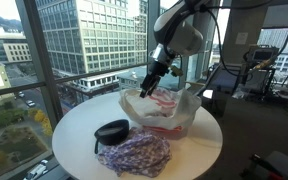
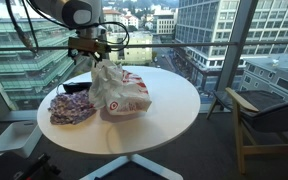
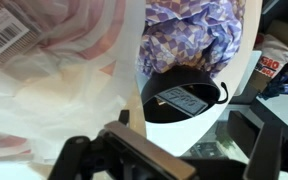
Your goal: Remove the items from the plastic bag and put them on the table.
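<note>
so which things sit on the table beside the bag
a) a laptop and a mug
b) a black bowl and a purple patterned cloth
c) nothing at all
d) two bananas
b: in an exterior view a black bowl and a purple patterned cloth lie on the table right next to the bag.

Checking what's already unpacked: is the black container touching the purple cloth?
Touching. In the wrist view the rim of the black container meets the purple cloth with no gap.
</note>
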Robot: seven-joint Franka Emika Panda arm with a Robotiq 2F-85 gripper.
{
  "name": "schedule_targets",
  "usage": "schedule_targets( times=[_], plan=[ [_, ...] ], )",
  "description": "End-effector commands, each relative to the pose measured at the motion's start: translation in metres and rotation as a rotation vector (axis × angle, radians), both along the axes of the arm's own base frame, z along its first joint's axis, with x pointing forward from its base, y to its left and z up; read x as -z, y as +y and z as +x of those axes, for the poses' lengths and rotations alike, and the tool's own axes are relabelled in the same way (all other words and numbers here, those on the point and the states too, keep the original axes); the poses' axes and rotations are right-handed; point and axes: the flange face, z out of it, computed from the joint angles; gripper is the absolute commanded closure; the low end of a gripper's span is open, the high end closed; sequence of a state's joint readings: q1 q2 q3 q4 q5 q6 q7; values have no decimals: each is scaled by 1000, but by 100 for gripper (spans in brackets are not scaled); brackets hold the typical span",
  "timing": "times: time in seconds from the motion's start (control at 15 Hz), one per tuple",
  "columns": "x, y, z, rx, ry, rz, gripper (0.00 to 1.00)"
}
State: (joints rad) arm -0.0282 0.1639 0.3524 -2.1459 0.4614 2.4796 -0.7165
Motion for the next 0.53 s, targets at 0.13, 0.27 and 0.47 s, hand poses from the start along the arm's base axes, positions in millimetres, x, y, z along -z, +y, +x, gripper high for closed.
schedule_targets(
  times=[0.13, 0.27, 0.47],
  plan=[
    [-19, -14, -36, 46, -146, -185, 0],
    [-18, -13, -39, 63, -152, -231, 0],
    [-10, -11, -34, 52, -120, -237, 0]
  ],
)
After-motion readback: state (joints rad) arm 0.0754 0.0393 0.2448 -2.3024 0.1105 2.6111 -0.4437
